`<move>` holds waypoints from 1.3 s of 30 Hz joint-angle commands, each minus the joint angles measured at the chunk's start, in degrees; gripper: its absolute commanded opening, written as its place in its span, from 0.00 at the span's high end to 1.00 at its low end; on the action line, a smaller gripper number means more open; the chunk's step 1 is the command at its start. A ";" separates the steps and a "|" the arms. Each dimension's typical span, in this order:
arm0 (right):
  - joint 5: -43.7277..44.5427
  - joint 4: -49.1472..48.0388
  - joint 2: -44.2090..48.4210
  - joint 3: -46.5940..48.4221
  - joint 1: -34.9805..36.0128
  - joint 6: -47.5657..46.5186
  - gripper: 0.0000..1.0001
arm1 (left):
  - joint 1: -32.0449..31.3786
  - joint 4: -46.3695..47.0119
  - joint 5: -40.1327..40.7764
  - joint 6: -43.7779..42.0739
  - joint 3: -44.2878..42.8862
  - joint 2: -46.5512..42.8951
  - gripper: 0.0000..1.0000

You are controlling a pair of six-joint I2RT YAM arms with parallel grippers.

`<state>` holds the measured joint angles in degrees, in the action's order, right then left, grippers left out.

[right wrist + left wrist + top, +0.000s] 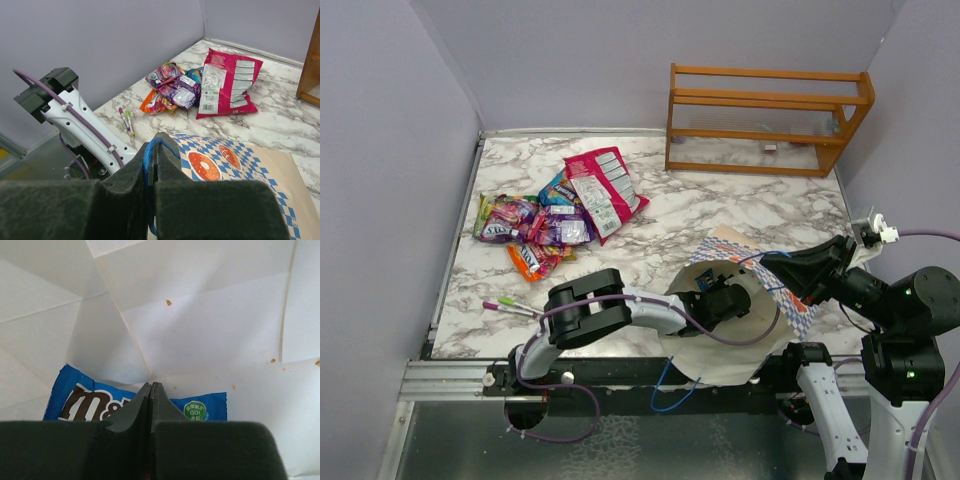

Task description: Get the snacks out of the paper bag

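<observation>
The paper bag (794,308) lies on its side at the front right, its mouth facing left and its cream inside (732,350) showing. My left gripper (718,300) reaches into the mouth. In the left wrist view it (151,386) is shut at the top edge of a blue M&M's packet (202,408) lying on the cream bag wall (210,330). My right gripper (154,142) is shut on the bag's blue cord handle (148,160) and holds the chequered side (235,160) up. A pile of snacks (542,222), with the red-pink packet (606,190), lies outside on the table.
An orange wooden rack (765,120) stands at the back right. Pink and green pens (506,305) lie near the left arm's base. The snack pile (172,87) and the pens (126,119) also show in the right wrist view, beside the left arm (85,125).
</observation>
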<state>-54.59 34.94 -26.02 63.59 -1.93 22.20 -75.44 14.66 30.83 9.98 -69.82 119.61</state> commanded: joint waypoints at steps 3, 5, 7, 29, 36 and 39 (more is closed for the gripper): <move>2.31 1.12 -0.04 1.20 0.18 -1.03 0.98 | 0.10 -7.87 -4.74 -4.82 -1.19 -6.02 1.00; 2.82 1.33 0.17 1.05 0.18 -1.07 0.98 | -0.13 -8.02 -7.05 -5.28 -1.69 -8.22 1.00; 3.66 1.71 0.26 1.07 0.18 -1.05 0.98 | -0.66 -8.20 -9.96 -5.78 -1.82 -10.27 1.00; 23.02 1.10 -2.76 -0.37 0.18 2.32 0.98 | -9.70 -17.05 -26.11 -16.27 10.77 -50.12 1.00; 34.68 -0.19 -5.79 -0.28 0.18 3.47 0.98 | -9.72 -20.45 -18.00 -19.27 6.06 -62.87 1.00; 46.30 1.23 -8.19 1.61 0.18 2.88 0.98 | -9.60 -20.24 -4.71 -21.90 5.52 -65.10 1.00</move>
<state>-25.54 36.40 -31.38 63.16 -1.93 24.86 -85.14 -4.58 11.07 -7.73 -62.78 57.01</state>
